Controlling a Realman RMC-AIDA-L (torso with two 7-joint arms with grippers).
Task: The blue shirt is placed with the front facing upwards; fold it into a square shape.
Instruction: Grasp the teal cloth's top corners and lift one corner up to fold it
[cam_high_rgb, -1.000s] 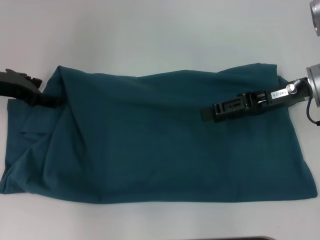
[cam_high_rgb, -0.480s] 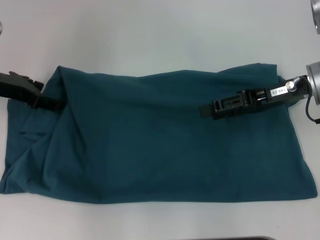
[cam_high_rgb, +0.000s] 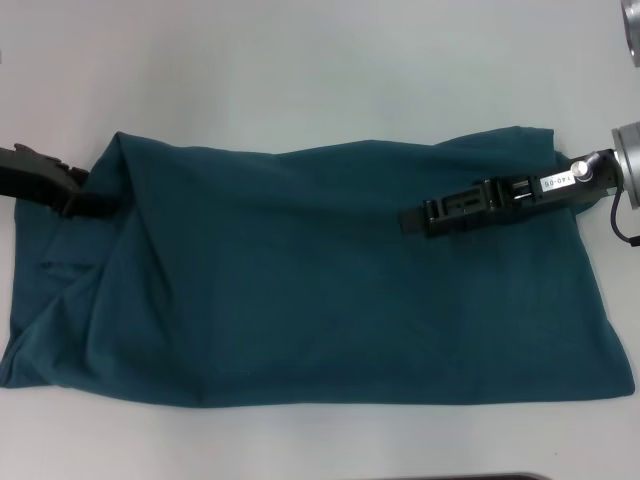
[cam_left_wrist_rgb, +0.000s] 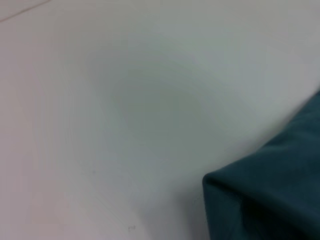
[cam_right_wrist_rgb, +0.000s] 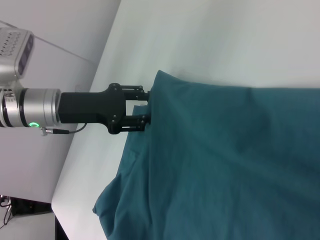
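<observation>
The blue shirt (cam_high_rgb: 300, 280) lies across the white table as a wide folded rectangle, plain side up, with no lettering showing. My left gripper (cam_high_rgb: 105, 205) is at the shirt's upper left edge. The right wrist view shows that gripper (cam_right_wrist_rgb: 146, 106) open, its two fingertips spread at the edge of the cloth (cam_right_wrist_rgb: 225, 160) and holding nothing. My right gripper (cam_high_rgb: 405, 222) reaches in from the right over the shirt's upper right part. A folded corner of the shirt (cam_left_wrist_rgb: 270, 200) shows in the left wrist view.
Bare white table (cam_high_rgb: 300, 70) surrounds the shirt on every side. The right arm's silver wrist (cam_high_rgb: 630, 165) sits at the right border. A dark strip (cam_high_rgb: 480, 477) runs along the table's near edge.
My left gripper has lowered slightly and begun to close at the shirt's edge. The right gripper has barely moved. The shirt lies as before.
</observation>
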